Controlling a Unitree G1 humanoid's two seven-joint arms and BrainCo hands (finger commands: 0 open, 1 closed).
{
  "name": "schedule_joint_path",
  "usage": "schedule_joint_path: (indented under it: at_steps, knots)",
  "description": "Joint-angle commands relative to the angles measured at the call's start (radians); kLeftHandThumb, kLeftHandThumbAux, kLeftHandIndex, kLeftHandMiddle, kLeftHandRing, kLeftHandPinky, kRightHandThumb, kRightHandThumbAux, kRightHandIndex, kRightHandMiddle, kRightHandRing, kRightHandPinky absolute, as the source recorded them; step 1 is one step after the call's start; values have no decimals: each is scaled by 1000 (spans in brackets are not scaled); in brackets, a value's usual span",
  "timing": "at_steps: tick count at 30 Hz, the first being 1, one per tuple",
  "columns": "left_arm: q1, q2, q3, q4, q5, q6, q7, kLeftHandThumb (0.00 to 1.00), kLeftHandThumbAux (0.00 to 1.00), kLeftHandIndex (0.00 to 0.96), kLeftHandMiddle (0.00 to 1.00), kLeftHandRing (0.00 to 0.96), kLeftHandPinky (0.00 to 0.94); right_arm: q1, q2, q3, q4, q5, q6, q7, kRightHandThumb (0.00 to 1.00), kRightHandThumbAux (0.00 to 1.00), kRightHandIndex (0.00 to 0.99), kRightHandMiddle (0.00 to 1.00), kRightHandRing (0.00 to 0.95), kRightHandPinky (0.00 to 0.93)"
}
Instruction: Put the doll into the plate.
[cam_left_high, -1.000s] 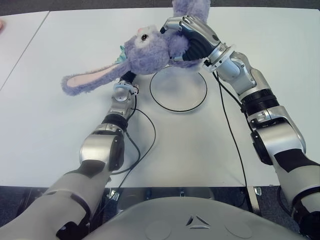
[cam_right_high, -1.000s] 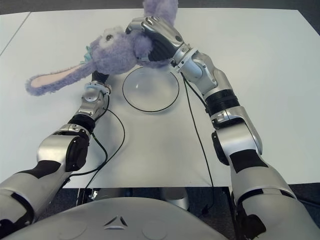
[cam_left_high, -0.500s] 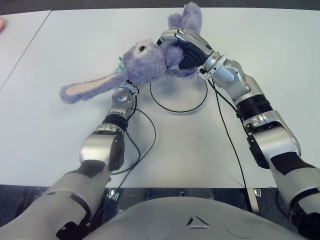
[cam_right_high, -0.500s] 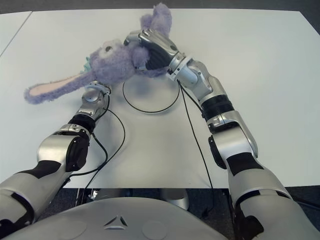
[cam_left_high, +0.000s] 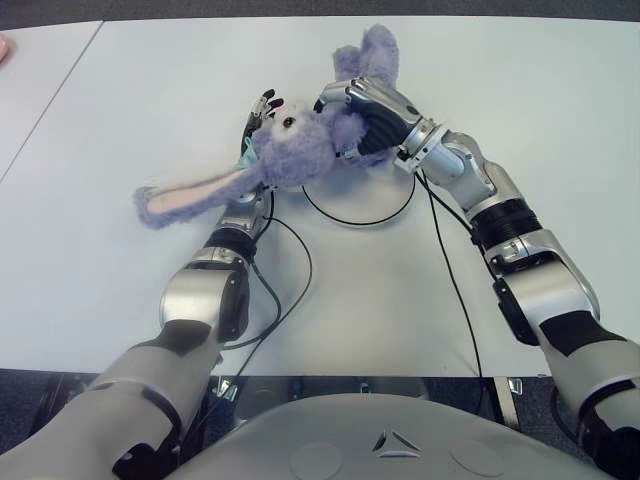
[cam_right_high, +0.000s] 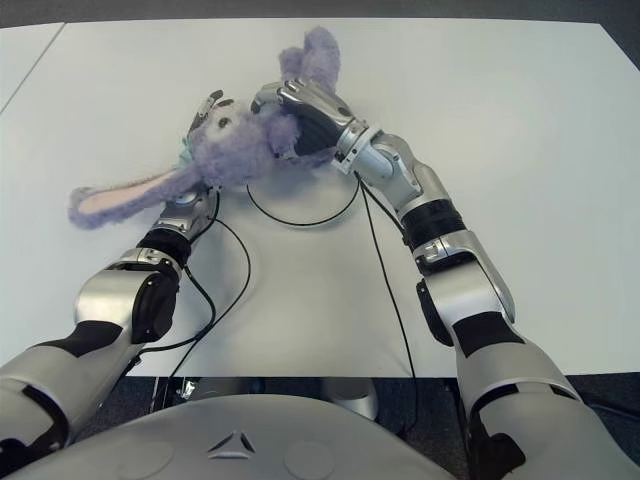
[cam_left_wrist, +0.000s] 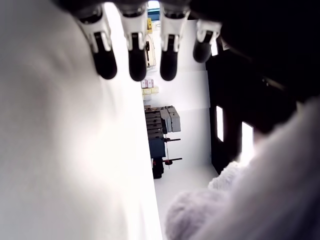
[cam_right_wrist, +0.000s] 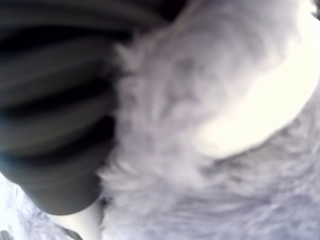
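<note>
Purple doll (cam_left_high: 300, 150) held tight in the right hand (cam_left_high: 372, 105), over the far left edge of the plate (cam_left_high: 385, 217). Left hand (cam_left_high: 258, 108) open, fingers straight, just behind the head. Best to slide right, lower gently, then let go.

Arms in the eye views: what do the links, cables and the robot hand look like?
Both arms are glossy silver shells with black joint sections; the right forearm has a ribbed black band. A thin black cable runs loose along the right arm, another loops beside the left arm. The right robot hand is silver with black palm padding. The left robot hand has white fingers with black tips.
</note>
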Motion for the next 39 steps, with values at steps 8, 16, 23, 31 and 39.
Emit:
schedule_joint_path:
  at_steps: [8,16,23,31,39]
  knots:
    - [231,-68,0,158,10,198,4,0,461,80,167,158,162,49,-8,47,-7,-88,46,-18,129,943,802,872,854,856]
    - [230,-69,0,158,10,201,3,0,471,81,162,153,153,52,-10,53,-14,-106,77,-33,136,945,814,886,867,872]
    - [229,-69,-4,158,14,199,5,0,495,101,163,155,155,52,-10,61,-20,-132,121,-36,159,926,791,890,878,885]
    - [230,-70,-4,158,14,199,9,0,500,98,155,149,140,44,-15,77,-22,-179,140,-71,180,767,576,807,816,815]
    - [229,-71,-8,158,19,198,17,0,496,98,160,154,142,42,-15,83,-17,-207,153,-115,158,556,253,531,602,598]
